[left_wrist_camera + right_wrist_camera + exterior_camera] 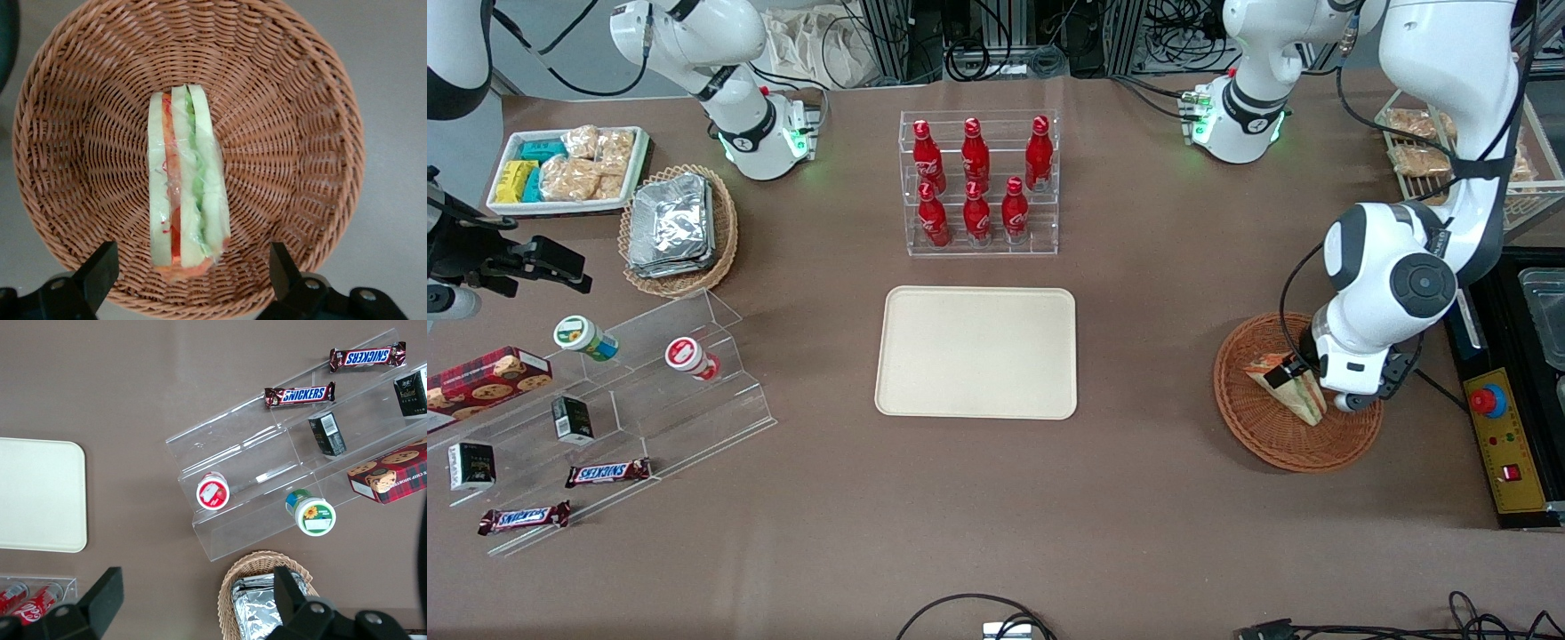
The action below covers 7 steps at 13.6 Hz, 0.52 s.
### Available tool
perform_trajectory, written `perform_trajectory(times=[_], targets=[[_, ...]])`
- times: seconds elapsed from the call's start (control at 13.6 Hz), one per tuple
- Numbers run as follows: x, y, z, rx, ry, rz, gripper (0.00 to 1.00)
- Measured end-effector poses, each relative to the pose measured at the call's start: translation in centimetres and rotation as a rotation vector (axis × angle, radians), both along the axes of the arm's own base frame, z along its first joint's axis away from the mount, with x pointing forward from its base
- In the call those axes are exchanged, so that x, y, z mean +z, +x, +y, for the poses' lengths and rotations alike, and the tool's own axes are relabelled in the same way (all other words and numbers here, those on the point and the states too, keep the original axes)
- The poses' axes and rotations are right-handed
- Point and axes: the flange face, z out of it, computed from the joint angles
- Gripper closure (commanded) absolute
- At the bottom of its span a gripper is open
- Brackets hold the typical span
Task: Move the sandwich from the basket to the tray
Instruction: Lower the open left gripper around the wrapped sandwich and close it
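Brown cloth covers the table (1156,373). On it, the round reddish-brown wicker basket (1258,427) holds the triangular white-bread sandwich (187,183), standing on edge. Above it hovers the hand (190,273), fingers (100,270) spread wide. Toward the table's middle lies the cream-beige rectangular plastic tray (976,352).

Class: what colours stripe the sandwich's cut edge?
Red, orange and green between white bread on the sandwich; left wrist view shows it best.

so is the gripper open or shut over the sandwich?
Open. The gripper hovers over the basket, fingers spread either side of the sandwich, not touching it.
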Motion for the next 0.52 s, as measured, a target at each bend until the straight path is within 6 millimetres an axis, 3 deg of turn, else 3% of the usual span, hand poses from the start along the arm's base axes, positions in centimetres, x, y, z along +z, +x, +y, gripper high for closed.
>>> perform_trajectory(times=[0.15, 0.37, 0.44, 0.52], targets=[[-1.0, -0.2, 0.5, 0.009, 0.0, -0.006, 0.04], [-2.1, -0.2, 1.0, 0.02, 0.003, 0.004, 0.2], [-2.5, -0.2, 1.0, 0.021, 0.003, 0.006, 0.43], [-2.9, -0.2, 1.0, 0.022, 0.002, 0.005, 0.72]])
